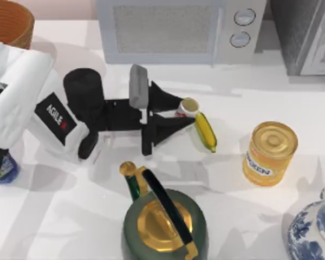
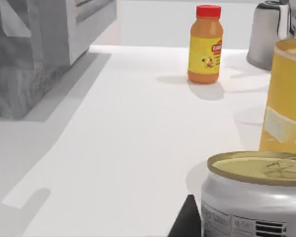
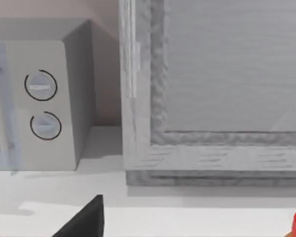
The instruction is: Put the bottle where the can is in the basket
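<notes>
— Gripping the can (image 1: 188, 107) mid-desk beside the banana (image 1: 205, 131), is our left pincer (image 1: 180, 112)?
— No, only beside it. Our bottle (image 1: 5, 168) stands far left; the basket (image 1: 11, 21) sits far-left.

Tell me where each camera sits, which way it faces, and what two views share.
Top: above the table, looking down; the left arm reaches in from the left, left tool at the can.
Left wrist: low beside the can, facing across the table toward a juice bottle; a dark part of the left tool shows.
Right wrist: low, facing the microwave; a dark part of the right tool shows.
Shared: top and left wrist both show the can and the tin.
</notes>
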### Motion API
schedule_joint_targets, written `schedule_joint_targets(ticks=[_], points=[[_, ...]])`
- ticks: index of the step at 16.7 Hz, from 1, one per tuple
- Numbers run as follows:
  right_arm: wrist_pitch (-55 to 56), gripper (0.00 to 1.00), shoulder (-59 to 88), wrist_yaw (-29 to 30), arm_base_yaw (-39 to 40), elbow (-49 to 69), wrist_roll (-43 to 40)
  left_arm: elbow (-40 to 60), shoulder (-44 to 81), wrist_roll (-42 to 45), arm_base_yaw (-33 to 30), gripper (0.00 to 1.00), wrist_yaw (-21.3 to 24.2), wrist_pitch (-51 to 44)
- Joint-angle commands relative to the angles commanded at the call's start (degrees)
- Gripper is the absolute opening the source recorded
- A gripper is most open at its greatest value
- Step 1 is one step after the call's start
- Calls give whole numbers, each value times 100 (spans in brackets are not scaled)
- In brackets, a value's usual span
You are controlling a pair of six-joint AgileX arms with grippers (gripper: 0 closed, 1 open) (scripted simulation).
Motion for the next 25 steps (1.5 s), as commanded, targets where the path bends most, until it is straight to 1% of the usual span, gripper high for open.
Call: schedule_joint_targets(ticks=[3, 8, 21, 22, 25], points=[[0, 100, 0, 0, 0, 0, 0, 216, 369, 14, -66, 0, 178, 215], [0, 100, 0, 0, 0, 0, 0, 220, 376, 14, -67, 0, 181, 219], [0, 100, 0, 0, 0, 0, 0, 220, 376, 14, -67, 98, 181, 219], [0, 100, 0, 0, 0, 0, 0, 220, 376, 14, -67, 100, 181, 219], [0, 100, 0, 0, 0, 0, 0, 220, 376, 14, -67, 100, 181, 219]])
